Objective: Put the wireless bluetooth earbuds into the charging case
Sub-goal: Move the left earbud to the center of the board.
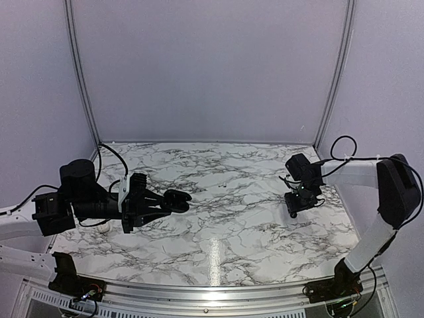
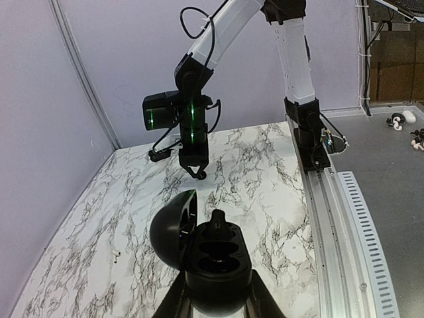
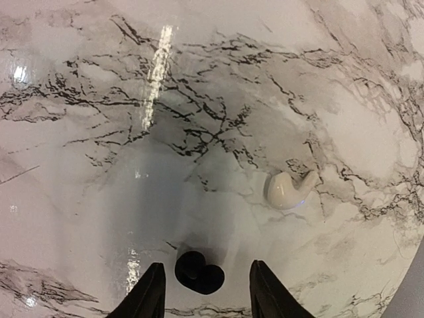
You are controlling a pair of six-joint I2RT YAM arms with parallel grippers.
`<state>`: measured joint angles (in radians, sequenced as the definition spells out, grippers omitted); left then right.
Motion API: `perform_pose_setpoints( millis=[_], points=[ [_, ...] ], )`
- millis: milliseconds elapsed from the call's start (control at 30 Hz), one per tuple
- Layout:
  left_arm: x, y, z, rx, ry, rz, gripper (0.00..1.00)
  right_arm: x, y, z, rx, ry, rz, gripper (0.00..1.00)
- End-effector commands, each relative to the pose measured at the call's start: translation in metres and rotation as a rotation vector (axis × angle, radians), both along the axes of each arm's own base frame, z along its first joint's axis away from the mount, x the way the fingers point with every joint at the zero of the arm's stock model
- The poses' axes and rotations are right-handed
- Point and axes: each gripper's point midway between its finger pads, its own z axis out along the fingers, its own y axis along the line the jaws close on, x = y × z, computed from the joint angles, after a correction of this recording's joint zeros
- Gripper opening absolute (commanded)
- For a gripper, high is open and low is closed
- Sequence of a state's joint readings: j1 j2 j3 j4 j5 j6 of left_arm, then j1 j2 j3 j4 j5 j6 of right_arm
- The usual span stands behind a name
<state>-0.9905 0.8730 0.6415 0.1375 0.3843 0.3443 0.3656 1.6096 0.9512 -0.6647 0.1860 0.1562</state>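
Two tools: left tool [image 2: 218,295] clamps open case [image 2: 215,255]; right tool [image 3: 202,291], parted, straddles earbud [image 3: 199,271] on surface [image 3: 99,165].

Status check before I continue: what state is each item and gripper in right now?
charging case: lid open, one well holds an earbud, the other looks empty, held in left gripper
black earbud: on the table, under right gripper, ungripped
white earbud: loose on the table
left gripper: shut on charging case
right gripper: open
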Motion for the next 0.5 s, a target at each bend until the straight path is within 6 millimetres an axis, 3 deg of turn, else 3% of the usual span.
perform_pose_setpoints(
  millis=[0,300,467],
  points=[
    [-0.003,0.000,0.018,-0.047,-0.031,-0.017,0.00,-0.003,-0.006,-0.011,-0.001,0.041,-0.051,0.43],
    [-0.003,0.001,0.017,-0.048,-0.034,-0.011,0.00,-0.010,-0.007,-0.034,-0.005,0.103,-0.058,0.34],
    [-0.002,0.002,0.017,-0.046,-0.041,-0.006,0.00,-0.011,0.002,-0.032,0.048,0.112,-0.046,0.27]
  ],
)
